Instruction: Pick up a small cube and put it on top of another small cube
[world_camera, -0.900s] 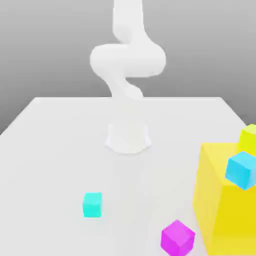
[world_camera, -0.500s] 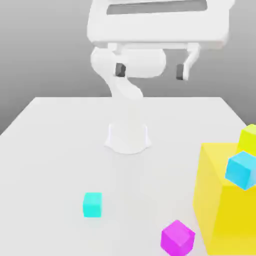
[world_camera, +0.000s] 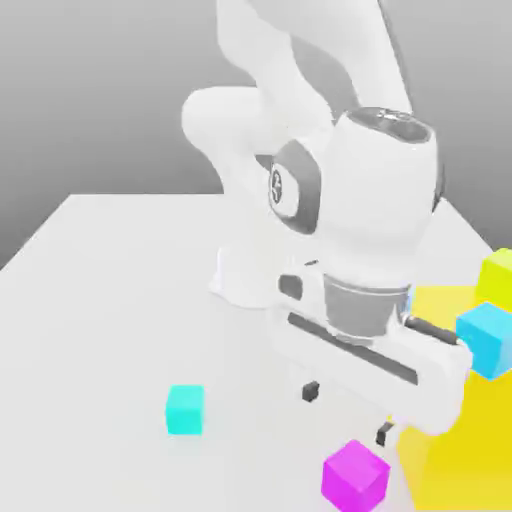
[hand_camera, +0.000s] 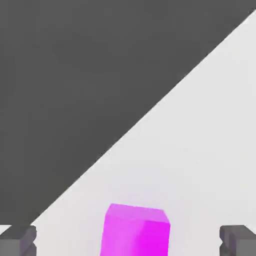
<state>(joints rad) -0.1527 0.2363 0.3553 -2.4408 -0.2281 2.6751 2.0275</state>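
The small magenta cube (world_camera: 354, 477) rests on the white table near the front, toward the exterior view's right. My gripper (world_camera: 347, 412) hangs open just above and behind it, apart from it. In the hand view the magenta cube (hand_camera: 136, 231) lies between the two dark fingertips (hand_camera: 18, 240), with wide gaps on both sides. The small sky-blue cube (world_camera: 489, 338) sits up on the big yellow block (world_camera: 470, 430) at the exterior view's right, partly behind the hand.
A turquoise cube (world_camera: 185, 409) lies on the table (world_camera: 100, 300) at the front left of the exterior view. A small yellow-green cube (world_camera: 497, 279) sits at the far right on top of the yellow block. The arm's white base (world_camera: 245, 275) stands mid-table.
The arm has swung down from high above the table. The hand now hovers low over the magenta cube with its fingers spread. No cube has moved.
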